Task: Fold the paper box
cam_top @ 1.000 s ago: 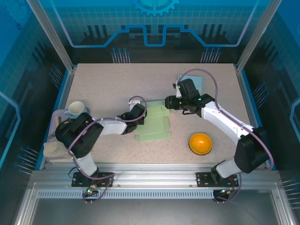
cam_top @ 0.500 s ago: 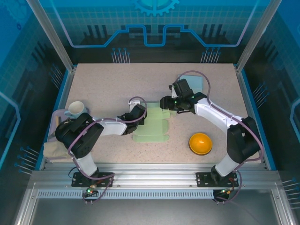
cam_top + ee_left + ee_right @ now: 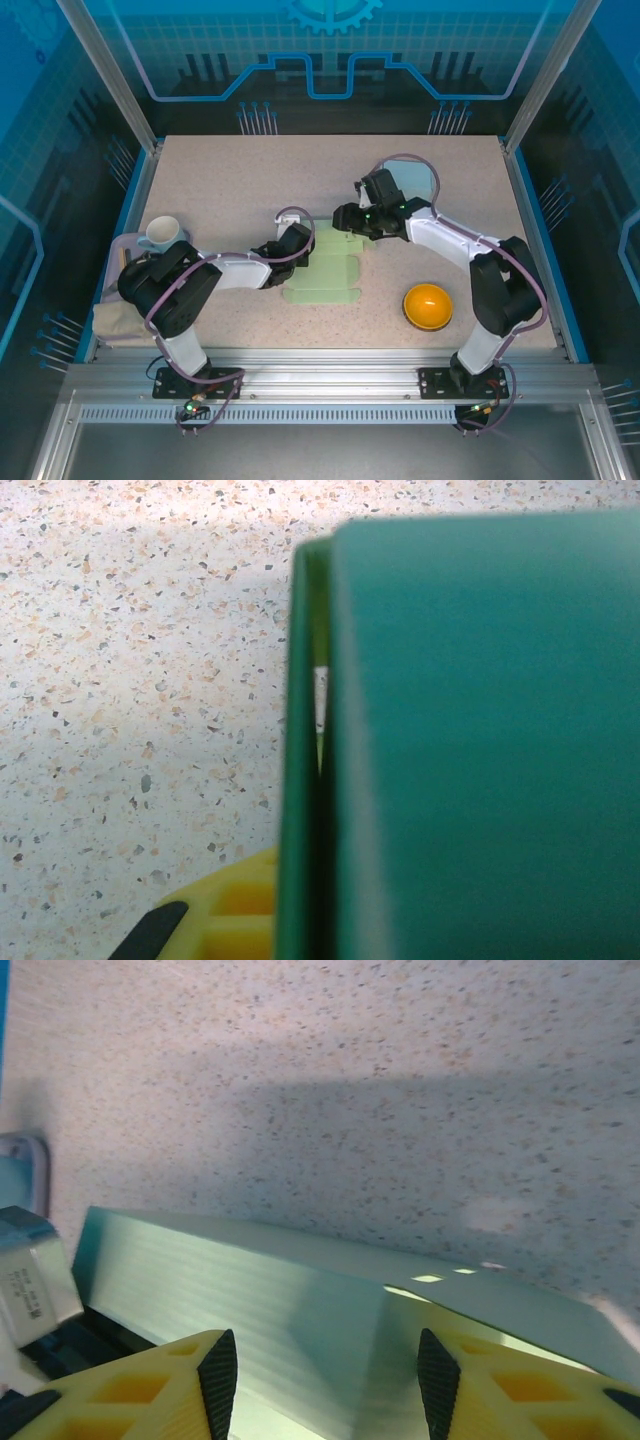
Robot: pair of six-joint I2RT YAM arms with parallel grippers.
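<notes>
Speckled table (image 3: 230, 190) — paper box (image 3: 330, 272) (green walls (image 3: 330, 50))

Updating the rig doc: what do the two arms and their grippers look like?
The left arm and right arm each have white links between bulky black joint housings, with a lilac cable looping alongside. The right gripper has yellow fingers with hollow cut-outs and black pads; the left wrist view shows the same yellow and black.
</notes>
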